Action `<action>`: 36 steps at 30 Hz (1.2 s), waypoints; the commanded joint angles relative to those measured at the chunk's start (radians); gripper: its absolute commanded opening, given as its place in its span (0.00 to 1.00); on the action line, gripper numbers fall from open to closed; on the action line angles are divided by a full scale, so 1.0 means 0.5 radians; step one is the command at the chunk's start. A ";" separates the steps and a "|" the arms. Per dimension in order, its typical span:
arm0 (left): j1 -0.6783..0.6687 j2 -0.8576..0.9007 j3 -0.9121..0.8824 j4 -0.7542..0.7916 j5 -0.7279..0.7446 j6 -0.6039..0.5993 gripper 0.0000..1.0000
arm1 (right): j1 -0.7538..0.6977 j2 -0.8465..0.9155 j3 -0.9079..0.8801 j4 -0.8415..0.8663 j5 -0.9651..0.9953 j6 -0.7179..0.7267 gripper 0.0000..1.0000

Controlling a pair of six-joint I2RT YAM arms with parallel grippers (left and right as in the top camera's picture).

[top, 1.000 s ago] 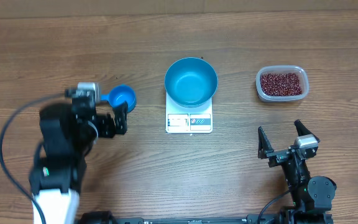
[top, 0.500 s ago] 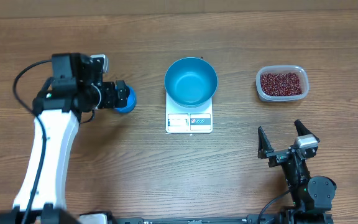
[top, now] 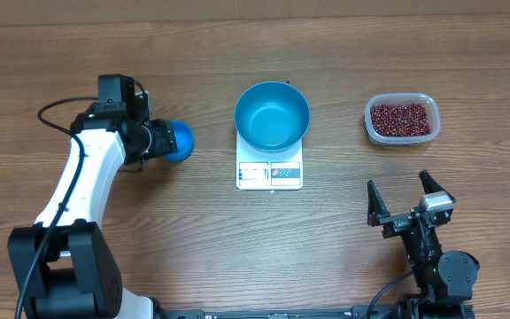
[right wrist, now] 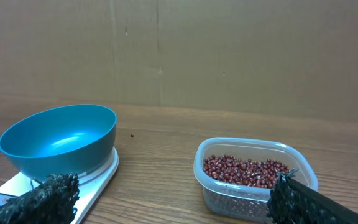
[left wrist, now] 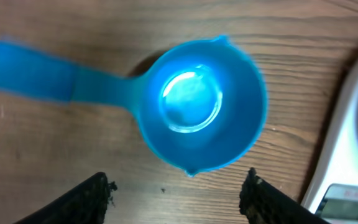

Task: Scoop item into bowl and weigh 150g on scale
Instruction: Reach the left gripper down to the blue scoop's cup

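Observation:
A small blue scoop (top: 181,140) lies left of the scale; in the left wrist view its empty cup (left wrist: 201,102) faces up and its handle (left wrist: 36,74) points left. My left gripper (top: 159,140) hovers over the handle end, open, its fingertips (left wrist: 86,199) short of the cup with only bare wood between them. The bright blue bowl (top: 272,116) stands empty on the white scale (top: 269,174). The dark red beans (top: 401,118) fill a clear tub (top: 372,131) at the right. My right gripper (top: 407,202) rests open near the front edge, below the tub.
In the right wrist view the bowl (right wrist: 61,140) is at the left and the tub of beans (right wrist: 247,171) at the right, with a cardboard wall (right wrist: 229,50) behind the table. The scale's corner (left wrist: 353,149) lies just right of the scoop.
My left arm swung back and settled over the scoop's handle, and its jaws have narrowed. The right arm, bowl, scale and tub have not moved.

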 commanded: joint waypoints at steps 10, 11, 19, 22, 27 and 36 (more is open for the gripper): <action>-0.191 0.101 0.032 0.201 -0.319 -0.551 0.62 | 0.001 -0.016 -0.021 0.010 -0.002 0.018 1.00; -0.187 0.101 0.038 0.266 -0.288 -0.401 0.65 | 0.001 -0.016 -0.021 0.011 -0.002 0.018 1.00; -0.184 0.109 0.039 0.604 -0.217 0.732 0.79 | 0.001 -0.016 -0.021 0.010 -0.002 0.018 1.00; -0.184 0.170 0.037 0.694 -0.217 1.203 0.70 | 0.001 -0.016 -0.021 0.011 -0.002 0.018 1.00; -0.179 0.316 0.037 0.733 -0.247 1.643 0.68 | 0.001 -0.016 -0.021 0.011 -0.002 0.018 1.00; -0.167 0.433 0.037 0.834 -0.236 1.785 0.64 | 0.001 -0.016 -0.021 0.011 -0.002 0.018 1.00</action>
